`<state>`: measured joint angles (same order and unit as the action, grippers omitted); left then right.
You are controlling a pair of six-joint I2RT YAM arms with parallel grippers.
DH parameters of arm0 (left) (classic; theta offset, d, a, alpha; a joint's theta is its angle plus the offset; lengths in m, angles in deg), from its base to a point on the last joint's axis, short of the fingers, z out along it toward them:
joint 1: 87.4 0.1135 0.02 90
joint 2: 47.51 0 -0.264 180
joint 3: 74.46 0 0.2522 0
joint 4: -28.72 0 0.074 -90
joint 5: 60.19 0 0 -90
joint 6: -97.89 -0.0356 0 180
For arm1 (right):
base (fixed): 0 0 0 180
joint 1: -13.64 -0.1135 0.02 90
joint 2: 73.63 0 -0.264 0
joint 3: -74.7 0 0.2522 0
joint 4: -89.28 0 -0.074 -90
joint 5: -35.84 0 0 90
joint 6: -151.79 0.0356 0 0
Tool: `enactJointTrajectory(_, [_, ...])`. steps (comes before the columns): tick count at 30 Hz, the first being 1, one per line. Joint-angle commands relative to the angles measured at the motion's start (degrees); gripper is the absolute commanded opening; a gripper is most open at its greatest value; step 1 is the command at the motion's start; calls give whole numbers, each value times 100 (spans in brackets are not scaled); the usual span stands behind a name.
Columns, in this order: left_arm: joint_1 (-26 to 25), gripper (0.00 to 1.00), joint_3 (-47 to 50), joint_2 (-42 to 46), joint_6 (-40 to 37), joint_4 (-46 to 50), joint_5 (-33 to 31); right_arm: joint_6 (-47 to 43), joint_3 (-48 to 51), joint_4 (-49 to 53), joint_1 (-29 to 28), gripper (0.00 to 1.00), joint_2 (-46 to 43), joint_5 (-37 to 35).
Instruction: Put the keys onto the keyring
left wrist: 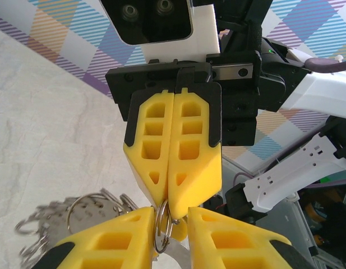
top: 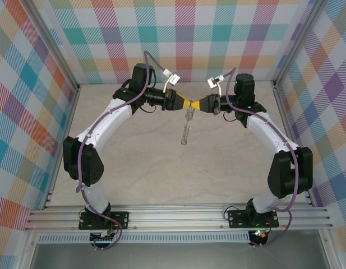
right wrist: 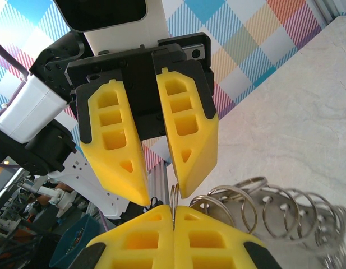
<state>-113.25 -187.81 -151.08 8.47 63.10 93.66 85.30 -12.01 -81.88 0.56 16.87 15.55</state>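
Silvery keyring point(top: 185, 130) hangs from the spot where my two hands meet tip to tip above the bench point(top: 139, 168), its long axis pointing down, I judge. My right hand point(right wrist: 174, 206) is pinched fully closed on the top loop. My left hand point(left wrist: 171, 212), directly opposite, stands slightly open with that same loop between its fingers point(left wrist: 116, 241), nearer one finger than the other.

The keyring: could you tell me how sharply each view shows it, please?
Left wrist: the keyring is smeared and soft at lower left; right wrist: sharp nearby, blurring toward the right edge; top external: tiny, its rings barely resolved.
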Motion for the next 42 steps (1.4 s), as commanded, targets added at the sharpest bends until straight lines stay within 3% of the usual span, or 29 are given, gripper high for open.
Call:
enactJointTrajectory(1, [-55, 22, -72, -24, -53, -120, 250, 22, 13, -230, 18, 0, -96, 148])
enactJointTrajectory(5, [-85, 21, -76, -41, -61, -111, 242, 18, 26, -245, 15, 0, -96, 139])
enactJointTrajectory(14, [-155, 1, -95, -68, -23, -157, 224, 38, 53, -253, 16, 0, -111, 126])
enactJointTrajectory(18, [-198, 0, -65, -62, 43, -283, 241, 32, 53, -245, 16, 0, -137, 74])
enactJointTrajectory(24, [-264, 0, 574, 198, 956, -1657, -210, 101, 57, -235, 16, 0, -214, -150])
enactJointTrajectory(28, [-248, 0, 1195, 468, 1736, -2811, -771, 270, 146, -390, 72, 35, -404, -366])
enactJointTrajectory(30, [-234, 0, 1457, 592, 2050, -3257, -1016, 360, 230, -478, 129, 44, -550, -458])
enactJointTrajectory(35, [-237, 0, 1891, 845, 2585, -4029, -1228, 475, 592, -624, 264, 52, -1024, -881])
enactJointTrajectory(42, [-253, 0, 2182, 1130, 2990, -4638, -1340, 620, 1300, -686, 332, 57, -1716, -2204])
